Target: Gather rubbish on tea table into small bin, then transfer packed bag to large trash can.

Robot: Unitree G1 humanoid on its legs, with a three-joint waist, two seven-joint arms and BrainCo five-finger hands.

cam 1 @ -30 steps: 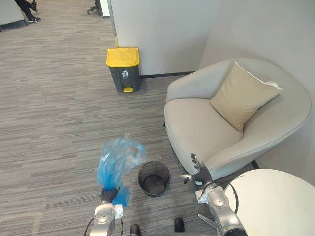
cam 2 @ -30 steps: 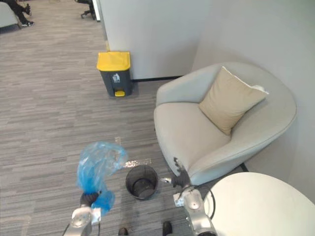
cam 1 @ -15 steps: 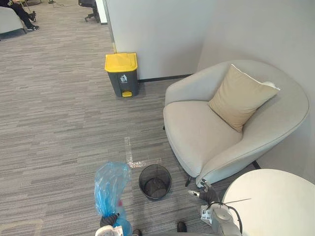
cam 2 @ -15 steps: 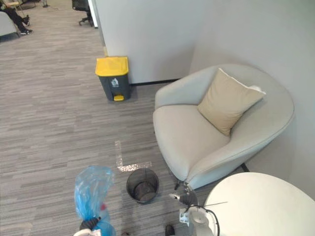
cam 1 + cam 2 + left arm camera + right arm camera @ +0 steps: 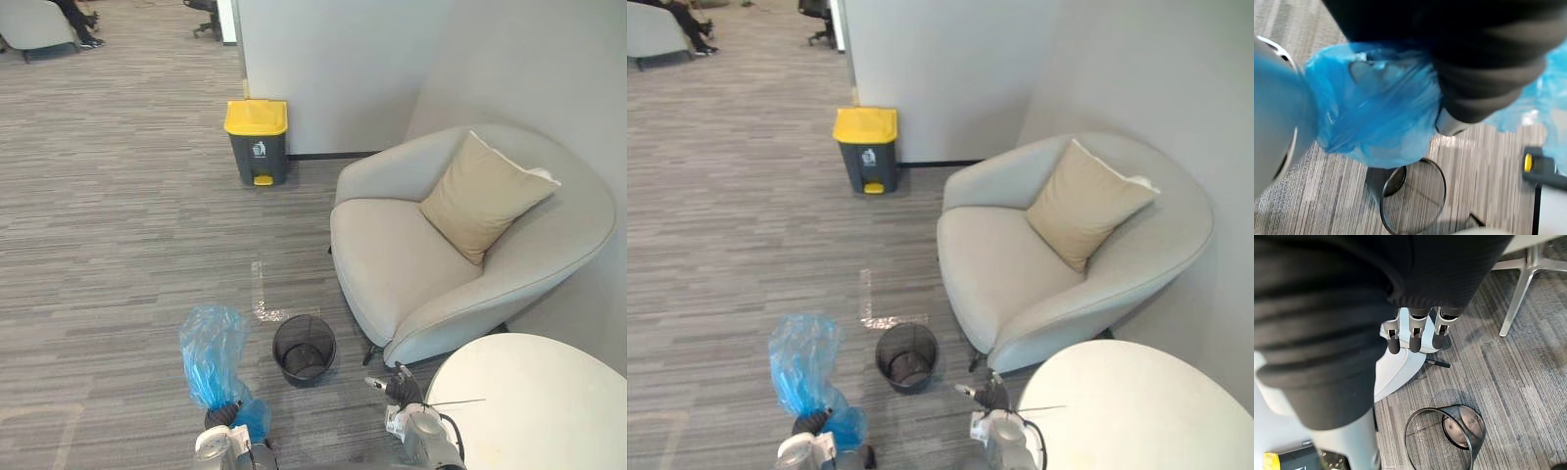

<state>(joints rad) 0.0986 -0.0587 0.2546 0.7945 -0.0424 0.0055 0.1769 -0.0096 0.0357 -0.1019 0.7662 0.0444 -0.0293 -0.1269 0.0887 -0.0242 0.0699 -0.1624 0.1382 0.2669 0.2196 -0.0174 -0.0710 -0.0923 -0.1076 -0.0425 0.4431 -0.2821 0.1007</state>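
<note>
A pale grey armchair (image 5: 411, 259) with a rounded back stands on the striped grey carpet floor (image 5: 118, 225), in the corner formed by the light walls (image 5: 333, 59). A tan square cushion (image 5: 482, 196) leans upright against its backrest. A silvery L-shaped strip of tape (image 5: 258, 291) lies on the floor before the chair. At the floor's far left edge sit another light armchair (image 5: 27, 22) and a person's dark-clad legs (image 5: 76, 14).
</note>
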